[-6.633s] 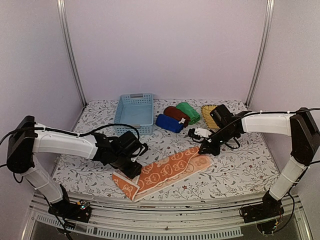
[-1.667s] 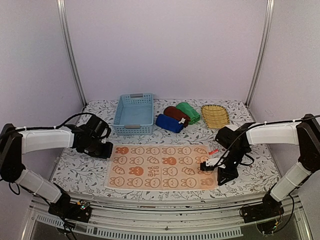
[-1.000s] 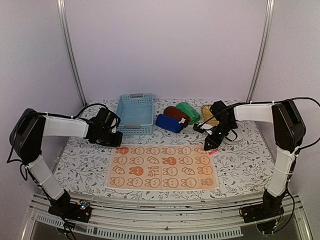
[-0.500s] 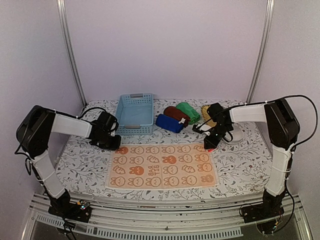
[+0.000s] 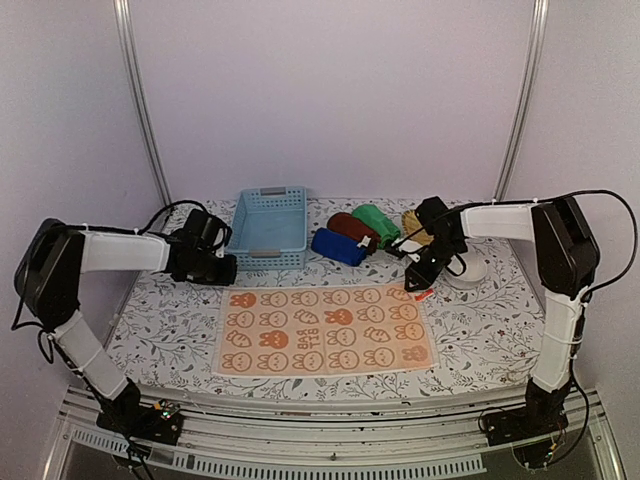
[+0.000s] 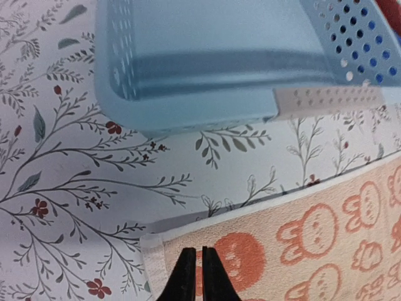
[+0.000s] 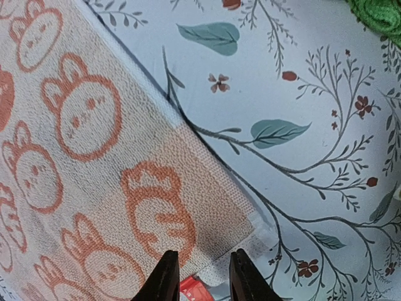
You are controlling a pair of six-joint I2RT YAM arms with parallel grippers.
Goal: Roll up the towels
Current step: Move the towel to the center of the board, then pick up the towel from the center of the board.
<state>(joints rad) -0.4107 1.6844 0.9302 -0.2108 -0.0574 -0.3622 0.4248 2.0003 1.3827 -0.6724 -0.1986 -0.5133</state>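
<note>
The orange towel (image 5: 322,330) with white bunny pattern lies spread flat mid-table. My left gripper (image 5: 225,275) is at its far left corner. In the left wrist view the left gripper (image 6: 194,252) has its jaws nearly shut and empty above that corner of the orange towel (image 6: 294,238), whose white edge lies flat on the table. My right gripper (image 5: 412,281) is over the far right corner. Seen from the right wrist, the right gripper (image 7: 202,263) stands open above the corner of the orange towel (image 7: 94,163) and its red tag (image 7: 197,290). Rolled dark blue (image 5: 338,246), maroon (image 5: 352,228) and green (image 5: 377,224) towels lie at the back.
A light blue basket (image 5: 268,225) stands at the back left, close ahead of my left gripper, where the left wrist view shows the light blue basket (image 6: 219,56) too. The yellow wicker tray (image 5: 412,222) is partly hidden behind my right arm. A white round object (image 5: 466,270) sits beside that arm.
The right gripper has drawn the towel's far right corner a little toward the back. The right jaws have spread apart off the corner. The left jaws are nearly shut.
</note>
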